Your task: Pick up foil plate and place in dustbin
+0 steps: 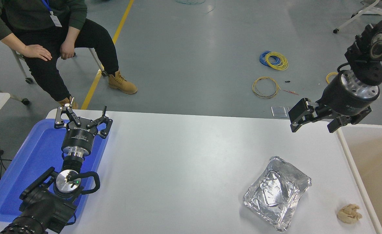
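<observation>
Dustbin [373, 156] cut off at right edge; person [41, 32] cropped at top.

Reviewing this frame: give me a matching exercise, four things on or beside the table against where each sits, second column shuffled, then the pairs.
Things:
1. foil plate
2. tissue wad
3. blue tray
4. dustbin

Places:
A. at the table's left end, under the parked left gripper
B. beside the table's right edge
C. on the table, right of centre, below the raised right gripper
D. near the table's right front corner

Pairs: 1-C, 2-D, 3-A, 4-B
</observation>
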### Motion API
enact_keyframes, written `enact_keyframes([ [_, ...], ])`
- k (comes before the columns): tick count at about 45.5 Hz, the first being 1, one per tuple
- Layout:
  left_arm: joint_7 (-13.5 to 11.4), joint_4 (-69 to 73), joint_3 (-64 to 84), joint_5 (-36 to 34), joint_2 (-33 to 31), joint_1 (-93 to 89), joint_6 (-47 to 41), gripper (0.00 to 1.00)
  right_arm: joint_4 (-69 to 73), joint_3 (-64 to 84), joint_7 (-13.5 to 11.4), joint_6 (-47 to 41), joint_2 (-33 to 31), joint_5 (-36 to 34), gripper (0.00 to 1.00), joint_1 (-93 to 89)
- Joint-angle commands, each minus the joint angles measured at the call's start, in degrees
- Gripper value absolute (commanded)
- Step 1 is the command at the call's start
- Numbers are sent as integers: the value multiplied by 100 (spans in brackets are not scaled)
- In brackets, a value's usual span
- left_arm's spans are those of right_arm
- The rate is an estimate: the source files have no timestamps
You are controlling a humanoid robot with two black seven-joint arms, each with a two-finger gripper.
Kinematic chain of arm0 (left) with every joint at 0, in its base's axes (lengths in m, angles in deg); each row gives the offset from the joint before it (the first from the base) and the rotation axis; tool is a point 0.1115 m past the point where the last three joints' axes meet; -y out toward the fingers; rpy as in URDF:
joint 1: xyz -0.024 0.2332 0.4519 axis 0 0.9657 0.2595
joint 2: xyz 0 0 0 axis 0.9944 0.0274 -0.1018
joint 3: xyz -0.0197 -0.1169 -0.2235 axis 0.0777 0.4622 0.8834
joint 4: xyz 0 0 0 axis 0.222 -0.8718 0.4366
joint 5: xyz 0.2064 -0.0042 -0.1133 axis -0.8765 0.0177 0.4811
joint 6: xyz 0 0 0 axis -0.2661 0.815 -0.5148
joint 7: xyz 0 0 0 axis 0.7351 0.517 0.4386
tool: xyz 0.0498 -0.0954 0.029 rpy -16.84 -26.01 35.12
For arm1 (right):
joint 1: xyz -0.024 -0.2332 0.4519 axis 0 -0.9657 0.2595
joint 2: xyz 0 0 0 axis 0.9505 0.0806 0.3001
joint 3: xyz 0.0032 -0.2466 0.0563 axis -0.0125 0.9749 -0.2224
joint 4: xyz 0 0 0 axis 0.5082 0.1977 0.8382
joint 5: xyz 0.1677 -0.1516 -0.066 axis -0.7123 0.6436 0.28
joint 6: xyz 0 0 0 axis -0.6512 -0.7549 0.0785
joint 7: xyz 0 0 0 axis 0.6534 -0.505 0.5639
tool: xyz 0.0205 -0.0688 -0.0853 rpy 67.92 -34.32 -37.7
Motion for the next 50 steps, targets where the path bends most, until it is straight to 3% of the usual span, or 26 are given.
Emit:
enact_keyframes([
  [1,1,0,0,0,1,0,-5,100,-52,-67,0,0,5,33,100,-141],
  [50,9,0,0,0,1,0,3,100,-474,381,9,0,-425,-46,100,-457],
])
